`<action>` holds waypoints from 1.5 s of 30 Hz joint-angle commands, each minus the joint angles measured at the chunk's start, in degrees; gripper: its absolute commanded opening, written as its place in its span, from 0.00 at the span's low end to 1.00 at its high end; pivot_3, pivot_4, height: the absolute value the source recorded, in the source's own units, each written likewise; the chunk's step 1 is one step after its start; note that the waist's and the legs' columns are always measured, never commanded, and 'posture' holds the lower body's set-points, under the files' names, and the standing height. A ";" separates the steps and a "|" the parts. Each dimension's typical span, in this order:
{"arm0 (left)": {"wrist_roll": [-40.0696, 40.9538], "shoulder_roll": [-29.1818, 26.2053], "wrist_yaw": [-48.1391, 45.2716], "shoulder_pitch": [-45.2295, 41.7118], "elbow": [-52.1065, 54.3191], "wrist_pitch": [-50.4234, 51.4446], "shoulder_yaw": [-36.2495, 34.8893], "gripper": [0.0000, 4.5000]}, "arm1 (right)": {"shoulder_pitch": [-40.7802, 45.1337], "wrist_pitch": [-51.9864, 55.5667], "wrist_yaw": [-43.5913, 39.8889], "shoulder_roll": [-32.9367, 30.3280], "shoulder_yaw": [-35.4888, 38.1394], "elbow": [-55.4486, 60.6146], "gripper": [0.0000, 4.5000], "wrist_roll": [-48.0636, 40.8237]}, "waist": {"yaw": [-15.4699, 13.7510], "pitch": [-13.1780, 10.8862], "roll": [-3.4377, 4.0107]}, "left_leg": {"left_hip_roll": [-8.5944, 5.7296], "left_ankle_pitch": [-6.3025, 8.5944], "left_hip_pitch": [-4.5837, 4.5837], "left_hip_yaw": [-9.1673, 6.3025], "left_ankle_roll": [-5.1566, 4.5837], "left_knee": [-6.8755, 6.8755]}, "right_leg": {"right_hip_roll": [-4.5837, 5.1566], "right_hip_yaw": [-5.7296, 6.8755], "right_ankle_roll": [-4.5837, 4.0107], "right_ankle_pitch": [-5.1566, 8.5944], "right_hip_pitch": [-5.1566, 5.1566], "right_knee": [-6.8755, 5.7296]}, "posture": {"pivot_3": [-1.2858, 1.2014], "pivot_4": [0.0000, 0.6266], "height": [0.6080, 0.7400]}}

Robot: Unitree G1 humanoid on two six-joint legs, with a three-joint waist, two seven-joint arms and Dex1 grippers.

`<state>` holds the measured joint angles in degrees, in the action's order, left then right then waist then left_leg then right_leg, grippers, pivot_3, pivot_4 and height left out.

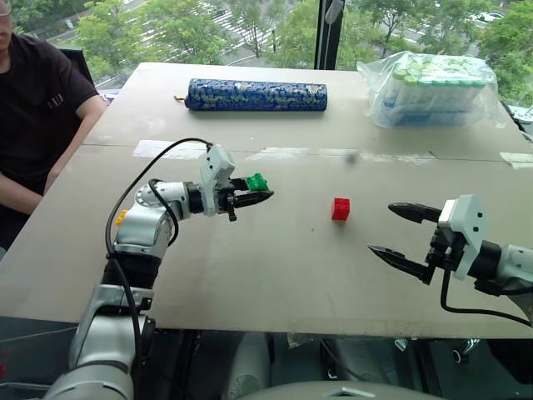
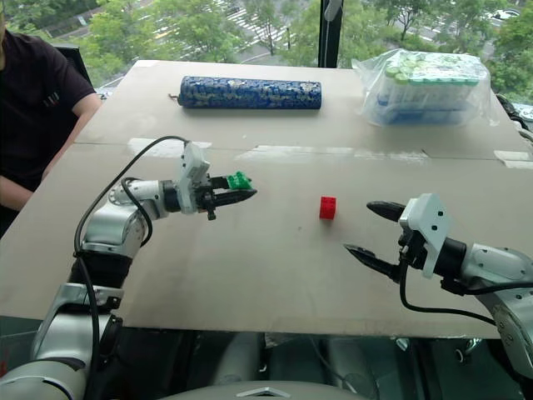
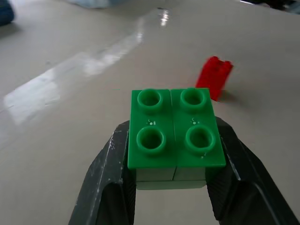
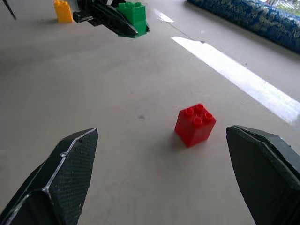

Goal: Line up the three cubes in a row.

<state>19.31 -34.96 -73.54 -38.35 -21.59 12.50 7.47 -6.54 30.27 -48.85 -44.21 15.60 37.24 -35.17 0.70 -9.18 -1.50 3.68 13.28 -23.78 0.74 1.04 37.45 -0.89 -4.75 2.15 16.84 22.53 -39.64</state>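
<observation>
Left gripper (image 1: 260, 197): clamped on the green cube (image 1: 256, 181), held over the table's (image 1: 275, 275) middle, a little left of the red cube.
Right gripper (image 1: 401, 235): wide apart, empty.
Progress: red cube (image 1: 340, 208) mid-table, yellow cube (image 4: 62, 11) near the left edge; no row yet.
Room: windowed, person (image 1: 37, 108) seated at the left edge.

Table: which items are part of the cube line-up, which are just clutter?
Job:
- green cube, held in the left hand
- red cube, loose on the table
- yellow cube, behind the left arm

Lying about:
- blue patterned roll
- plastic bag of bottles
</observation>
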 commanded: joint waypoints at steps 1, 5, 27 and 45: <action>-5.40 2.95 -7.68 -7.93 -11.70 -9.60 4.28 0.29 | -2.59 -2.81 -4.33 -1.23 4.61 2.11 1.00 -3.19 | -0.05 0.01 -0.03 | 0.00 0.00 0.00 -0.03 -0.01 0.04 | -0.01 0.03 0.01 0.00 -0.03 0.00 | 0.52 0.24 1.00; -9.88 6.90 -10.30 -13.82 -23.55 -17.08 6.30 0.29 | -3.73 -3.80 -3.26 -0.50 5.69 4.47 1.00 -4.17 | 0.56 0.00 -0.04 | -0.01 0.01 -0.05 -0.05 -0.02 0.05 | -0.04 -0.03 0.01 0.00 -0.03 0.05 | 0.52 0.24 1.00; -19.37 14.02 -13.17 -23.64 -44.48 -29.96 5.56 0.29 | -12.04 -4.23 5.21 1.88 10.57 13.78 1.00 -6.42 | 0.13 -0.02 -0.08 | -0.08 0.02 -0.23 -0.34 -0.03 -0.03 | -0.08 0.07 0.04 0.02 0.04 0.10 | 0.52 0.24 1.00; -9.32 5.38 -13.14 -10.70 -17.89 -15.55 -4.60 1.00 | -10.70 -3.81 5.69 1.06 9.02 14.66 1.00 -8.87 | 1.41 -0.02 -0.07 | -0.06 0.01 -0.13 -0.36 -0.02 -0.04 | -0.09 0.05 0.03 0.02 0.04 -0.12 | 0.52 0.24 1.00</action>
<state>4.16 -26.18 -86.18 -53.41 -52.39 -11.98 6.73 -18.83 27.17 -43.20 -42.71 25.60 50.95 -42.63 2.11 -9.21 -1.57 3.64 13.29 -23.88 0.38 1.02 37.40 -0.99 -4.73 2.18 16.87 22.57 -39.76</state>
